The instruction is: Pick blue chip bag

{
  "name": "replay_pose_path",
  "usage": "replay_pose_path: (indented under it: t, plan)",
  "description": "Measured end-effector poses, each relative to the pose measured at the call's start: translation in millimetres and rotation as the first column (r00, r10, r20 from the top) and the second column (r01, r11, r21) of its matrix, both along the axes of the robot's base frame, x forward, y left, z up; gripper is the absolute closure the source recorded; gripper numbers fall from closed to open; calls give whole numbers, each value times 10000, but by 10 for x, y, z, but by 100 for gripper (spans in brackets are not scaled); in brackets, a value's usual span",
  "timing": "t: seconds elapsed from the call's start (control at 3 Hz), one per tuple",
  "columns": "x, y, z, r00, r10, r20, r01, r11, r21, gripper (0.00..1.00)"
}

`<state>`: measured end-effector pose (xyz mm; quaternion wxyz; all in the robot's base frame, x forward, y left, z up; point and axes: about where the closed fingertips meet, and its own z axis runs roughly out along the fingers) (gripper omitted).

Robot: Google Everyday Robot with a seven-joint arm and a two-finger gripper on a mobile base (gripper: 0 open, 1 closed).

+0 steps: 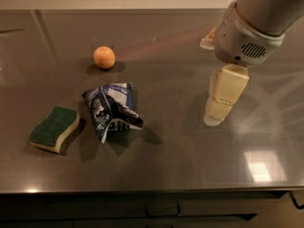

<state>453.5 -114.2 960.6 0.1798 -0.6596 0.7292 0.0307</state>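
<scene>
The blue chip bag (111,109) lies crumpled on the dark grey table (180,156), left of the middle, dark blue with white and light-blue print. My gripper (216,114) hangs from the grey arm (251,27) at the right, pointing down well above the table. It is well to the right of the bag, roughly level with it, and holds nothing that I can see.
A green-and-yellow sponge (54,128) lies left of the bag, close to it. An orange ball (104,57) sits behind the bag. The table's front edge runs along the bottom of the view, with dark cabinet fronts below.
</scene>
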Motion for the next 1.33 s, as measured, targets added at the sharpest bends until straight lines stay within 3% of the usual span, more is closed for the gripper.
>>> replay_pose_path:
  t: [0.67, 1.33]
  plan:
    - [98, 748, -234, 9959, 41, -899, 19, 9978, 656, 0]
    - [100, 1300, -407, 9879, -265, -1530, 383, 9964, 750, 0]
